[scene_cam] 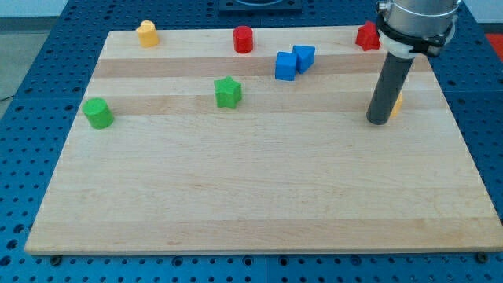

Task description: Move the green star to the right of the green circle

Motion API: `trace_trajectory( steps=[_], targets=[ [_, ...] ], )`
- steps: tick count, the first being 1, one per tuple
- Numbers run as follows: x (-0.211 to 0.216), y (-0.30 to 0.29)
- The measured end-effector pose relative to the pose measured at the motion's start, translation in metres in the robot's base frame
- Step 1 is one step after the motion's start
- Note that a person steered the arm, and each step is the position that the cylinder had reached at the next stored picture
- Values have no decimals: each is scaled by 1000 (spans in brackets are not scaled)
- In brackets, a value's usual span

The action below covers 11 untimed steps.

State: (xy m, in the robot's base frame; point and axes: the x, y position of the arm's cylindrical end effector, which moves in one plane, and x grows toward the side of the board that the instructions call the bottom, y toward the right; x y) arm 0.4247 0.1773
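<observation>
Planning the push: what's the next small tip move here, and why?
Probably slide my tip toward the view's left, to the far side of the green star block. The tip is well to its right, beside a partly hidden yellow block, while the green circle block lies left of the star.

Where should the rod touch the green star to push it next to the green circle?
I'd press my tip against the green star on its right side and push left; the green circle sits left and slightly lower. No jaws, so it only shoves.
</observation>
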Motion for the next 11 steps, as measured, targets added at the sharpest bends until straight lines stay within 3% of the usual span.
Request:
trace_trajectory(
  steps=[1,3,5,6,7,8,9,11],
  targets=[
    [0,-2],
    [-5,-94],
    [-82,-113],
    [-99,-146],
    [-74,-213],
    [-15,-255],
    [9,-268],
    [-2,-264]
  ],
)
